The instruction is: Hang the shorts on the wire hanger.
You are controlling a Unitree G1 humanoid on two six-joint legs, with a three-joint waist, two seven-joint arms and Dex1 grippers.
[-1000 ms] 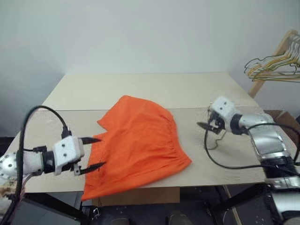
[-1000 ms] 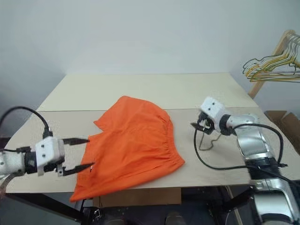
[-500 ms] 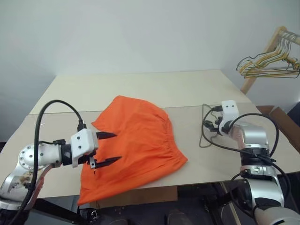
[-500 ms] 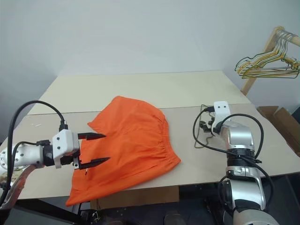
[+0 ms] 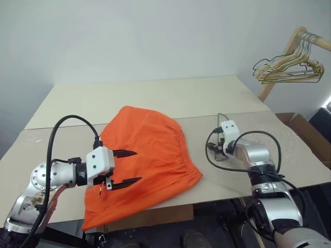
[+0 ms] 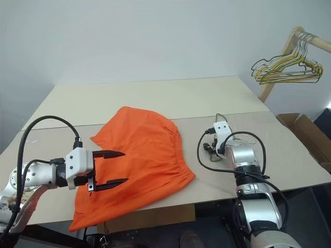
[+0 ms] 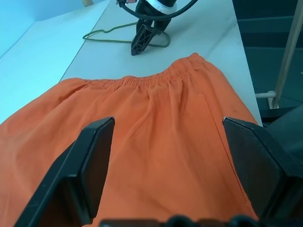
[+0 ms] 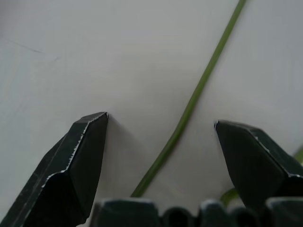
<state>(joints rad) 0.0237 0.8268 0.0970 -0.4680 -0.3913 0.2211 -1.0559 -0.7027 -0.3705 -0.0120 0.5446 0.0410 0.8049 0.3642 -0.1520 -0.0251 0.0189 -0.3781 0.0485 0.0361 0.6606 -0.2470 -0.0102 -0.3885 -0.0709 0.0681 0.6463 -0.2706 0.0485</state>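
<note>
Shorts looked limp, best pinched at waistband; hanger thin, stiff; both claws, left and right, spread, empty.

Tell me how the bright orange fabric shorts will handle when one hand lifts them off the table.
The bright orange fabric shorts lie flat with soft wrinkles, so they will probably be floppy and sag from any pinch point. The thin cloth looks light for its spread. One corner already hangs over the beige table edge, so a tug may slide them across it.

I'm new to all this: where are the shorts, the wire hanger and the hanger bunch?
shorts (image 5: 150, 150), left eye view, middle of fabric.
wire hanger (image 8: 189, 111), right wrist view, straight wire.
hanger bunch (image 6: 282, 70), right eye view, lower wires.
</note>
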